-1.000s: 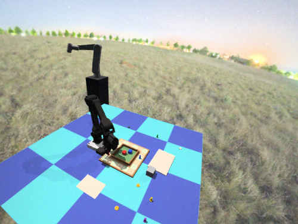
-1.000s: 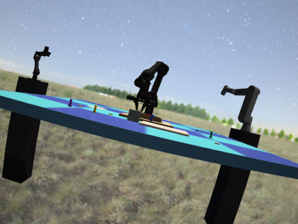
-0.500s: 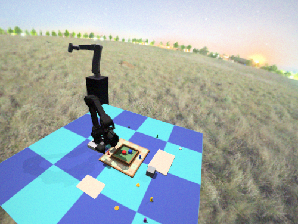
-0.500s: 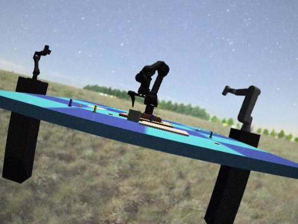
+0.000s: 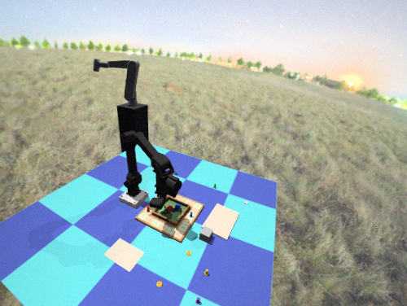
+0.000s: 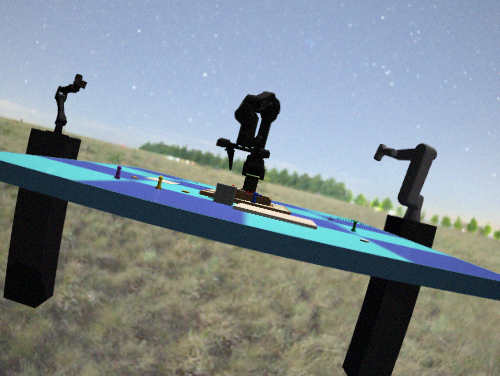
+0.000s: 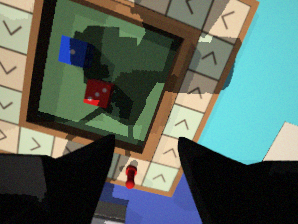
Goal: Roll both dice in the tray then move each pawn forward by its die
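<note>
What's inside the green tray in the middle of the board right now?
Inside the tray lie the blue die and the red die, apart from each other. Dark arm shadow covers much of the floor, and the blue die's pips are too faint to count.

Dry grass field (image 5: 305, 134), dusk sky (image 5: 228, 20)

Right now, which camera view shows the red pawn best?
The wrist view: the red pawn stands on the board's edge, free between the open fingers. The top view shows only a tiny red speck. In the exterior view I cannot find it.
</note>
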`<state>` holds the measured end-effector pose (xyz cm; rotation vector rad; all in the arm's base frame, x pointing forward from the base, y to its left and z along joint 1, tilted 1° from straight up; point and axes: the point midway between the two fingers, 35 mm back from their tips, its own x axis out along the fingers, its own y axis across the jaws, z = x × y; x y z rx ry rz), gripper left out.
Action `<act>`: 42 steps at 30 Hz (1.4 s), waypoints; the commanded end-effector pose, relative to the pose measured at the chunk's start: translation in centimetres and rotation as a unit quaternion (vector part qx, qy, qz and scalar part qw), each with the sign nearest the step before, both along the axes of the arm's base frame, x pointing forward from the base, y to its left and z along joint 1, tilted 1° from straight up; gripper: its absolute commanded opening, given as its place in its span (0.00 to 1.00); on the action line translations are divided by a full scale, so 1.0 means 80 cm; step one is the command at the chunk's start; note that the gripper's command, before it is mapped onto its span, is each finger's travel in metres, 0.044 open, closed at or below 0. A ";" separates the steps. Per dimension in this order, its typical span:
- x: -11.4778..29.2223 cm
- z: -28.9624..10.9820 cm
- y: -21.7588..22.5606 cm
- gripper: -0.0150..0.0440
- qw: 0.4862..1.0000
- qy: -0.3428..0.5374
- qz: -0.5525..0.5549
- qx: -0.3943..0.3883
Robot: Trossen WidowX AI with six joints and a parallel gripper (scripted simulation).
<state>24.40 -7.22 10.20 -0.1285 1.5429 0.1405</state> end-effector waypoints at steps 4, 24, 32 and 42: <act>0.118 0.001 0.041 0.59 0.988 -0.004 0.154 -0.002; 0.179 -0.034 0.086 0.59 0.970 -0.007 0.245 -0.003; 0.180 -0.045 0.086 0.59 0.970 -0.007 0.245 -0.003; 0.181 -0.066 0.087 0.59 0.970 -0.007 0.245 -0.003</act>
